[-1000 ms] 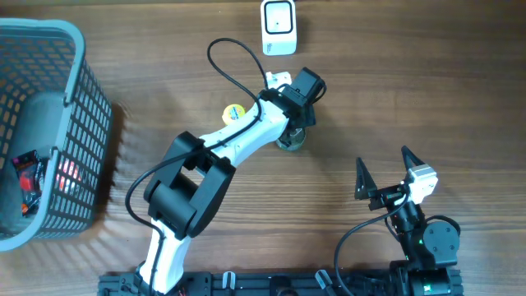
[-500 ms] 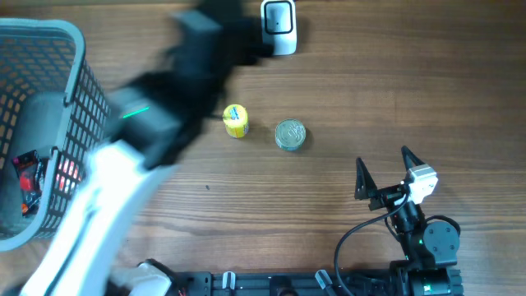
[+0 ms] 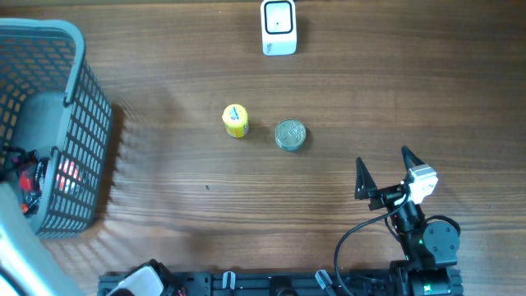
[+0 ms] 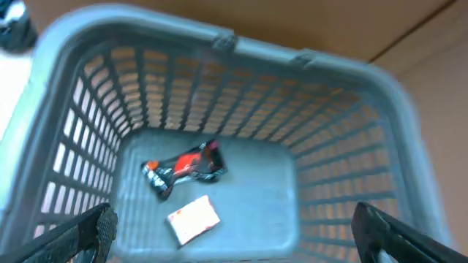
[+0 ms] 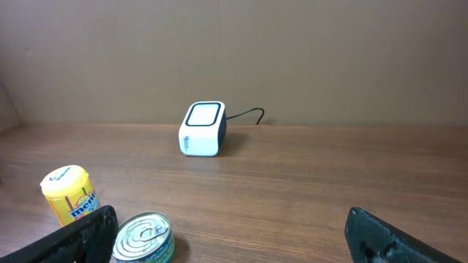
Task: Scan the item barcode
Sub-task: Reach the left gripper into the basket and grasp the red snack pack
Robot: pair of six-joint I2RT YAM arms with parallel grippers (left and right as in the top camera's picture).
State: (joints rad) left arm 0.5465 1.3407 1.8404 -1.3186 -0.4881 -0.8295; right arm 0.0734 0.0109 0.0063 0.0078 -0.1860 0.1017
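Observation:
The white barcode scanner (image 3: 279, 27) stands at the table's far edge and also shows in the right wrist view as scanner (image 5: 202, 129). A small yellow container (image 3: 236, 120) and a round tin can (image 3: 289, 135) sit mid-table. My left gripper (image 4: 234, 228) hangs open over the grey basket (image 4: 219, 44), with nothing between its fingers. Below it lie a red-and-black packet (image 4: 183, 168) and a white packet (image 4: 194, 219). My right gripper (image 3: 382, 160) rests open near the front right, facing the can (image 5: 144, 239) and the yellow container (image 5: 69, 193).
The basket (image 3: 82, 123) fills the left end of the table. The left arm shows only as a white blur (image 3: 16, 247) at the front left corner. A cable runs behind the scanner to the back wall.
My left arm has swung from the can in the middle of the table to above the basket at the left. The can now stands uncovered. The right arm has not moved.

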